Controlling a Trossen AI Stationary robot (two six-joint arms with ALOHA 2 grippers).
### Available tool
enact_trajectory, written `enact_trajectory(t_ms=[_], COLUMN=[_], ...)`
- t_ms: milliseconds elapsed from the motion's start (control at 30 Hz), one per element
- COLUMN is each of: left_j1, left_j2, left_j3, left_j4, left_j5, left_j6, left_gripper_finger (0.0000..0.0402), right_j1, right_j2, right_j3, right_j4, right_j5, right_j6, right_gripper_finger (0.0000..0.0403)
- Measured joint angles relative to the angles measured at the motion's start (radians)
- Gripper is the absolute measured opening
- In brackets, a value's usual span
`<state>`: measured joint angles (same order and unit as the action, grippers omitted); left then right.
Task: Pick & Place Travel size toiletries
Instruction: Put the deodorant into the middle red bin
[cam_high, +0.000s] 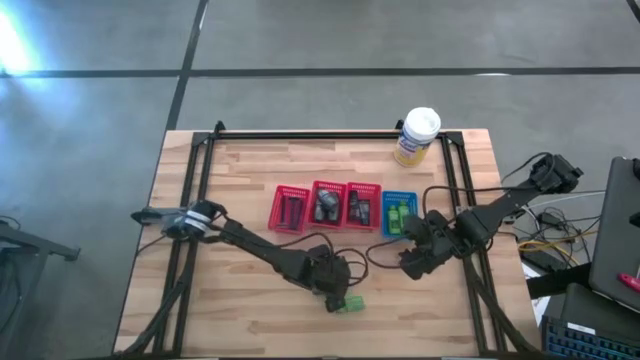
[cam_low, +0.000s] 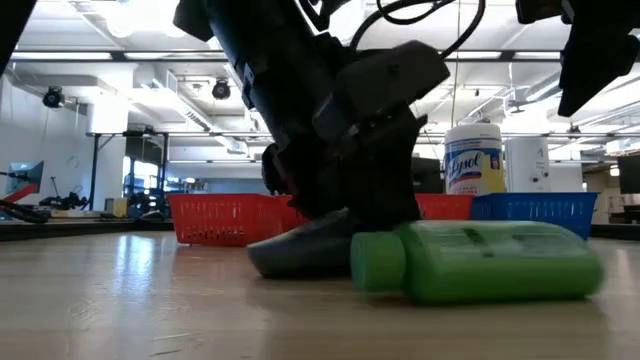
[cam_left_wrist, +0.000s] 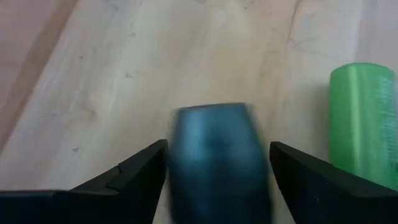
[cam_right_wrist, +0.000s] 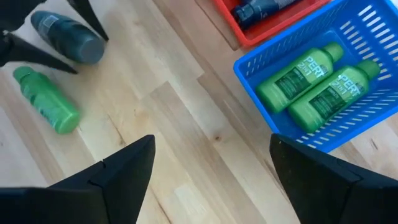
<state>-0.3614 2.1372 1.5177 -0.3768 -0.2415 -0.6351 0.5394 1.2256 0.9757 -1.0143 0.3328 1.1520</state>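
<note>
Left gripper (cam_left_wrist: 217, 168) down at the table surface near the front edge, about mid-width; fingers (cam_left_wrist: 134, 177) spread, one on each side of a dark grey bottle (cam_left_wrist: 214, 158) lying on its side on the wood, with a slight gap visible at each side in the left wrist view, so no firm pinch seen. Low view shows the same bottle flat on the table under the gripper. A green bottle (cam_high: 350, 303) lies on its side just beside the grey one, toward the front edge, loose on the table (cam_high: 240, 170). Right gripper (cam_right_wrist: 208, 165) held above the table right of centre, fingers wide apart, nothing between them. Behind both grippers, a row of baskets across the middle of the table: three red baskets (cam_high: 322, 208) with dark items inside, then a blue basket (cam_right_wrist: 311, 81) at the right end holding two green bottles (cam_right_wrist: 317, 84) lying side by side. White-and-yellow canister (cam_high: 416, 137) stands upright near the back edge, toward the right corner.
</note>
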Motion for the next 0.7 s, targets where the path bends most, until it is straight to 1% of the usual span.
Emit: enact_trajectory(t_ms=[100,233,267,367,433,500,533,600,667,700], left_j1=[0.003,0.006,0.007,0.006,0.007,0.015,0.024,0.054,0.103,0.135], left_j2=[-0.004,-0.012,-0.016,-0.036,-0.068,-0.125,-0.161,-0.232,-0.293,-0.319], left_j3=[-0.003,-0.002,0.002,0.001,-0.002,-0.002,-0.002,0.000,-0.008,-0.019], left_j4=[-0.001,-0.045,-0.071,-0.132,-0.158,-0.157,-0.156,-0.157,-0.160,-0.156], left_j5=[-0.012,-0.016,-0.008,0.026,0.027,0.013,-0.014,-0.117,-0.227,-0.262], left_j6=[0.010,0.054,0.060,0.055,0.032,-0.005,-0.028,-0.088,-0.154,-0.182], left_gripper_finger=[0.0268,0.0212,0.0205,0.0205,0.0205,0.0205,0.0205,0.0205,0.0205,0.0205], right_j1=[0.008,0.020,0.020,0.020,0.019,0.019,0.020,0.020,0.019,0.019], right_j2=[0.000,0.000,0.000,0.000,0.000,0.000,0.000,0.000,0.001,0.001], right_j3=[-0.002,-0.003,-0.004,-0.004,-0.004,-0.004,-0.004,-0.004,-0.004,-0.004], right_j4=[0.001,0.010,0.010,0.012,0.027,0.044,0.049,0.060,0.061,0.064], right_j5=[-0.001,-0.001,-0.001,-0.001,-0.001,-0.001,-0.001,0.001,0.007,0.010], right_j6=[0.000,-0.003,-0.003,0.000,-0.003,-0.003,-0.002,0.000,0.001,0.001], right_gripper_finger=[0.0302,0.0289,0.0286,0.0277,0.0271,0.0266,0.0263,0.0258,0.0253,0.0251])
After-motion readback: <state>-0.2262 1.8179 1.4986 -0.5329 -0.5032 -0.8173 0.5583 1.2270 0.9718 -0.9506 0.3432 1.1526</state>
